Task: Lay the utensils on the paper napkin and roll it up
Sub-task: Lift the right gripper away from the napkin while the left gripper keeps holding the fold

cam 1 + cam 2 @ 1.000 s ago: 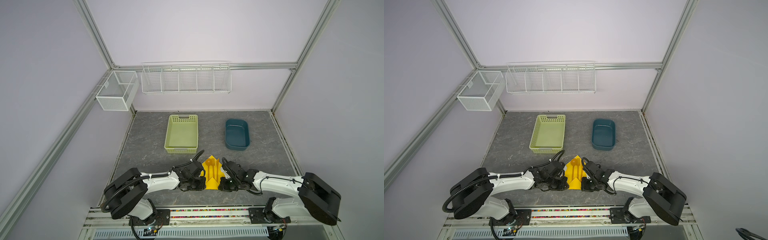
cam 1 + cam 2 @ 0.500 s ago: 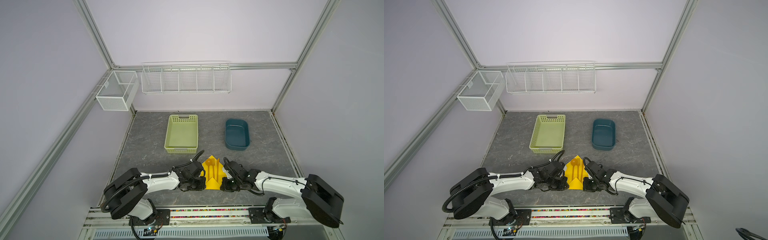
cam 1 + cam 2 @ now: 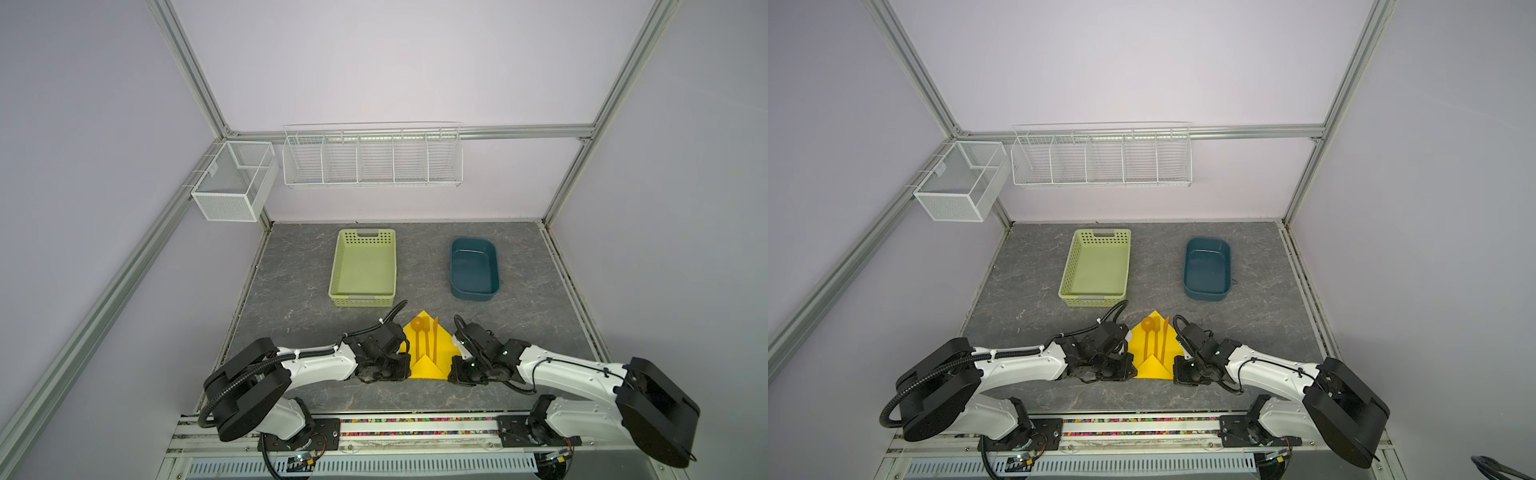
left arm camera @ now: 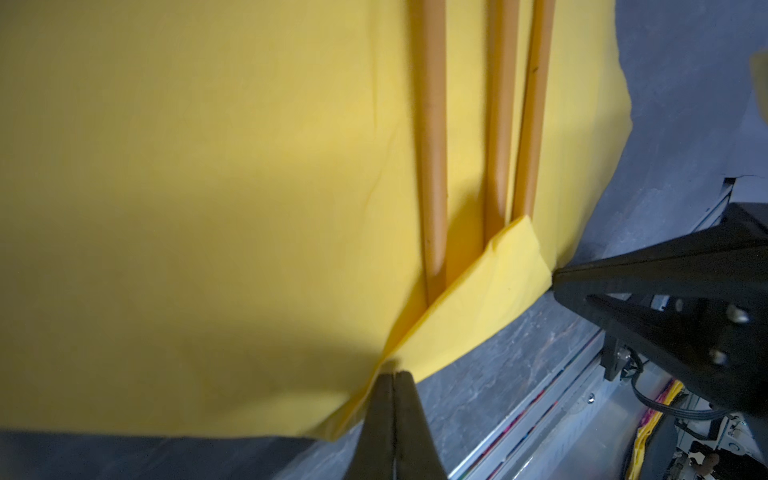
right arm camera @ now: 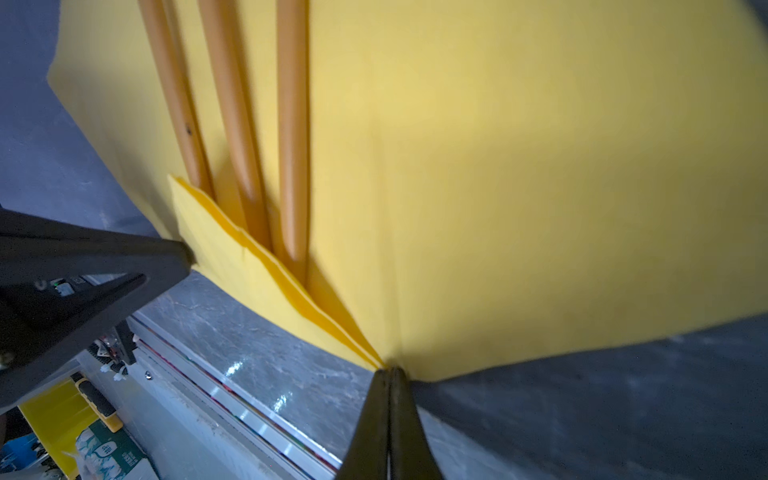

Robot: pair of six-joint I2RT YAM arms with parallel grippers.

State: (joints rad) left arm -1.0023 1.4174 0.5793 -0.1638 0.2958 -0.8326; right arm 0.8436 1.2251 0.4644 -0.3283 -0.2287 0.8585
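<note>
Left gripper (image 4: 392, 376) and right gripper (image 5: 390, 370) pinch the paper napkin (image 4: 208, 166), fold hiding utensils' (image 4: 434, 124) ends

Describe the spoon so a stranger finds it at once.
Near the front edge of the grey table lies a yellow napkin carrying three orange utensils. The spoon is leftmost in both top views, the only one with a round bowl.

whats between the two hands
The folded-up flap of the paper napkin, covering the handle ends of the utensils, spans from the left hand to the right hand. Clearest in the left wrist view.
</note>
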